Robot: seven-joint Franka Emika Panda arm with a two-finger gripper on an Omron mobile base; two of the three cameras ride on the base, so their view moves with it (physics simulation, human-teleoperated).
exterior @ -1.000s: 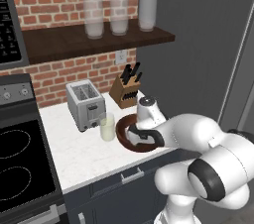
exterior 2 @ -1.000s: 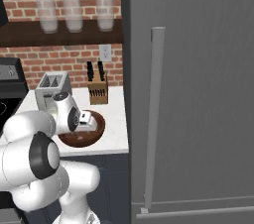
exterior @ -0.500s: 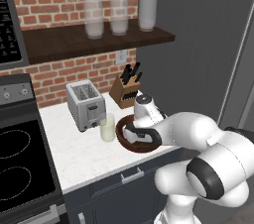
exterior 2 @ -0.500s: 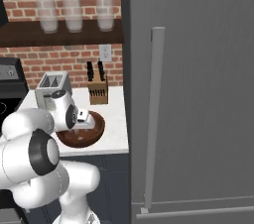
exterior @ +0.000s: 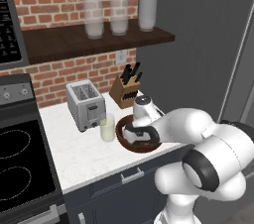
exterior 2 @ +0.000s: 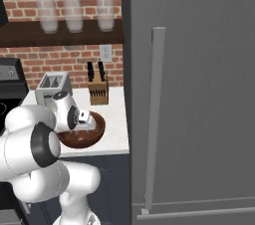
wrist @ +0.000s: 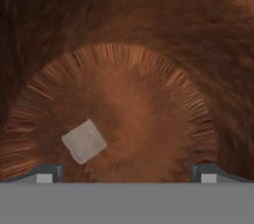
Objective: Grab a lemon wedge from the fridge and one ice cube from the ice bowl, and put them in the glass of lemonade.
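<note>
Brick wall and white counter (exterior: 74, 151) back the left base view: the gripper (exterior: 141, 134) dips into the ice bowl (exterior: 124, 139), just beside the glass of lemonade (exterior: 106, 127) and toaster (exterior: 85, 104).

Right base view: the fridge (exterior 2: 199, 94) stands shut.

Hand view: the fingertips (wrist: 47, 172) stand wide apart, empty, over the ice cube (wrist: 84, 141), probably lying on the bowl's floor.

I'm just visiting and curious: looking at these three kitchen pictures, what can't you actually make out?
- Fridge inside: right base view, door shut, so no lemon wedge can be seen.
- Ice bowl contents: left base view, the arm's hand covers them; the ice cube shows in the hand view.
- Glass of lemonade: right base view, arm in front.
- Pincer: hand view, all but the tips cut off by the bottom edge.
</note>
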